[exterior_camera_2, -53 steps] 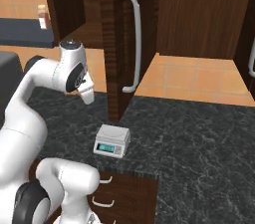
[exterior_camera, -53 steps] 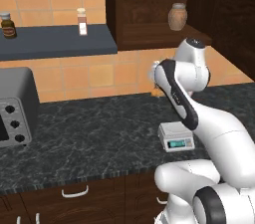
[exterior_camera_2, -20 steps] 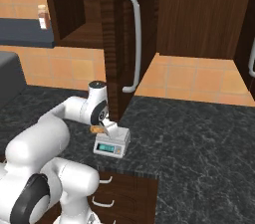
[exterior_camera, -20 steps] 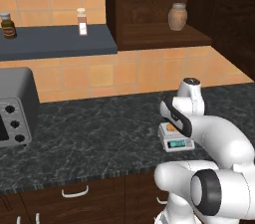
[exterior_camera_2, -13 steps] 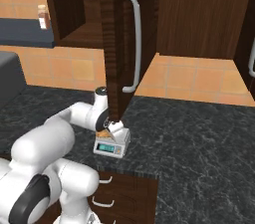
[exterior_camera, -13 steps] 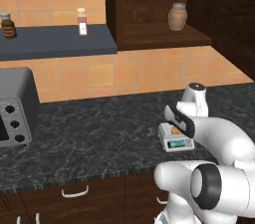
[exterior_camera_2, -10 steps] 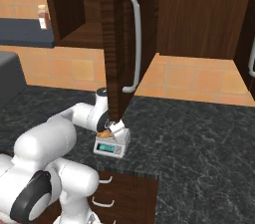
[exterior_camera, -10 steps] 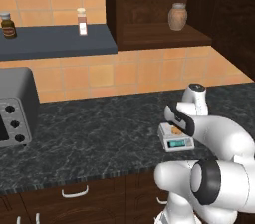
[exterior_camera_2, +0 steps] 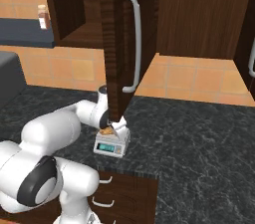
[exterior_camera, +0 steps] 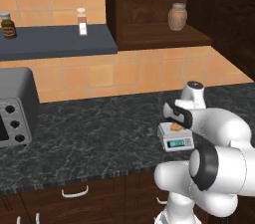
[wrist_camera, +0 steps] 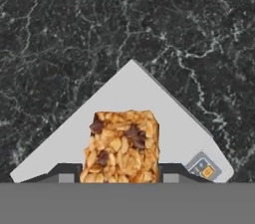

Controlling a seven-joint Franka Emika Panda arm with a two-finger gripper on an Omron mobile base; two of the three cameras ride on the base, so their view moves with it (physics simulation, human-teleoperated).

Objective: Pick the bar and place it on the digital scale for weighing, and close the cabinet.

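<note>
Over the previous seconds the arm had swung down from in front of the open cabinet [exterior_camera_2: 117, 44] and brought the bar [wrist_camera: 123, 146] to the digital scale [exterior_camera: 175, 137], and over the final half second it hardly moved at all. The gripper [exterior_camera: 175, 124] hung low over the platform, with the bar between its fingers [wrist_camera: 64, 175], which stood close against either side of it; the grip appeared closed on the bar, though whether the bar already rested on the platform could not be told from the hand view. In the right base view the bar [exterior_camera_2: 106, 130] showed as a small tan lump just above the scale [exterior_camera_2: 111, 142]. The placing looked all but finished, wanting only the release; the cabinet door stood wide open, handle [exterior_camera_2: 132, 39] outward, so closing remained.
</note>
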